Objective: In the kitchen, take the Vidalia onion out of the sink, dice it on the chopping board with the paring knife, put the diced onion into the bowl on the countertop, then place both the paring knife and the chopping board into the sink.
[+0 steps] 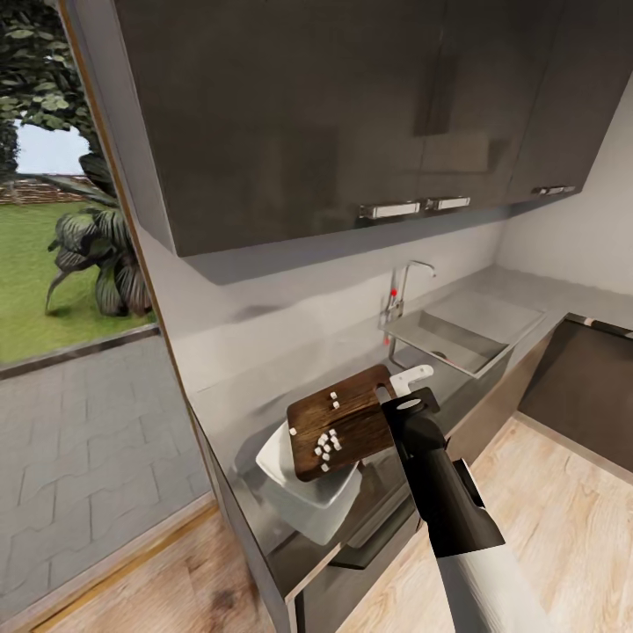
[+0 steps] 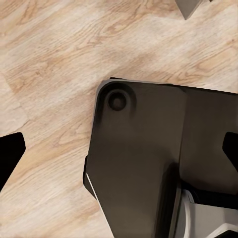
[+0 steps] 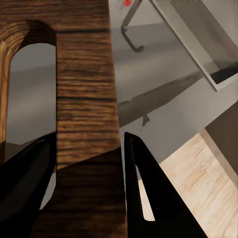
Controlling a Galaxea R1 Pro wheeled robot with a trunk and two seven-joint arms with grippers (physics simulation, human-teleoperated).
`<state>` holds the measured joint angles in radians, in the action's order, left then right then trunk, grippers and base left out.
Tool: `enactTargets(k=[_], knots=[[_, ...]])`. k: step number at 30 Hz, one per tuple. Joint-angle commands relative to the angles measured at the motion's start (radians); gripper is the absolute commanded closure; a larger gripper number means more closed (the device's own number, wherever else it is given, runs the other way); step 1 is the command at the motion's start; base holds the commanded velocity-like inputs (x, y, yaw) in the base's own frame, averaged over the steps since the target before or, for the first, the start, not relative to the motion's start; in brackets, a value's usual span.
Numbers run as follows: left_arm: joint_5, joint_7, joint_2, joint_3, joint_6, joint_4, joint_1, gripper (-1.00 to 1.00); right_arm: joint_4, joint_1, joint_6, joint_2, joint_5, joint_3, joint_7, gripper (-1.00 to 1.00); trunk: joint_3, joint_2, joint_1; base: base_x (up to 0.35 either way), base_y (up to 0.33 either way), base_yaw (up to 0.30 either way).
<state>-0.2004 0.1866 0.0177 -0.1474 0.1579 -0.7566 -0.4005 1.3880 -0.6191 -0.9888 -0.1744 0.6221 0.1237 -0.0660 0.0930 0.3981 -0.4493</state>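
Roughly a dozen tiny white cubes of diced onion (image 1: 327,442) lie on the rectangular dark-brown wooden chopping board (image 1: 347,422), which we find lifted off the long grey glossy metallic countertop (image 1: 264,400) and held tilted above the white square bowl with rounded corners (image 1: 303,492). The right gripper (image 1: 397,397) has its jaws closed onto the board's slot-handle end; in the right wrist view the two dark fingers (image 3: 144,188) stand on either side of the wooden bar beside the slot, pressed against it. The board's long axis runs from the gripper, at the end toward the stainless-steel sink (image 1: 457,338), down to its lower end over the bowl, near the countertop's front edge. We judge this the relation that governs the next move: the cubes sit toward the lower half, and more tilt about the gripped end should send them off the low edge into the bowl. We judge some risk of cubes falling past the bowl's rim onto the countertop. Most cubes form one loose cluster, with a few higher up the board. The left gripper (image 2: 119,148) hangs over the light wooden floor (image 2: 54,54), fingers spread wide and holding nothing, so the right arm is the one engaged.
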Motion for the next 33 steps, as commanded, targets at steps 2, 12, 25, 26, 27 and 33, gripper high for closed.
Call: enactTargets(k=[2, 12, 25, 26, 27, 33], knots=[[-0.010, 0.006, -0.001, -0.005, 0.003, -0.001, 0.000, -1.00, 0.000, -0.001, -0.005, 0.000, 0.007, 0.001, -0.006, 1.00, 0.002, 0.002, -0.001, 0.000, 0.000, 0.000], [-0.010, 0.007, -0.001, -0.005, 0.003, -0.001, 0.000, -1.00, 0.000, -0.001, -0.005, 0.000, 0.008, 0.001, -0.006, 1.00, 0.002, 0.002, -0.001, 0.000, 0.000, 0.000], [-0.010, 0.006, -0.001, -0.005, 0.003, 0.000, 0.000, -1.00, 0.039, -0.001, -0.005, 0.000, 0.032, 0.001, -0.006, 1.00, 0.002, 0.002, -0.001, 0.000, 0.000, 0.000], [-0.010, 0.006, -0.001, -0.005, 0.003, 0.000, 0.000, -1.00, 0.040, -0.001, -0.005, 0.000, 0.033, 0.001, -0.006, 1.00, 0.002, 0.002, -0.001, 0.000, 0.000, 0.000], [-0.010, 0.006, -0.001, -0.005, 0.003, 0.000, 0.000, -1.00, 0.040, -0.001, -0.005, 0.000, 0.034, 0.001, -0.006, 1.00, 0.002, 0.002, -0.001, 0.000, 0.000, 0.000], [-0.010, 0.007, -0.001, -0.005, 0.003, 0.000, 0.000, -1.00, 0.040, -0.001, -0.005, 0.000, 0.045, 0.001, -0.006, 1.00, 0.002, 0.002, -0.001, 0.000, 0.000, 0.000]])
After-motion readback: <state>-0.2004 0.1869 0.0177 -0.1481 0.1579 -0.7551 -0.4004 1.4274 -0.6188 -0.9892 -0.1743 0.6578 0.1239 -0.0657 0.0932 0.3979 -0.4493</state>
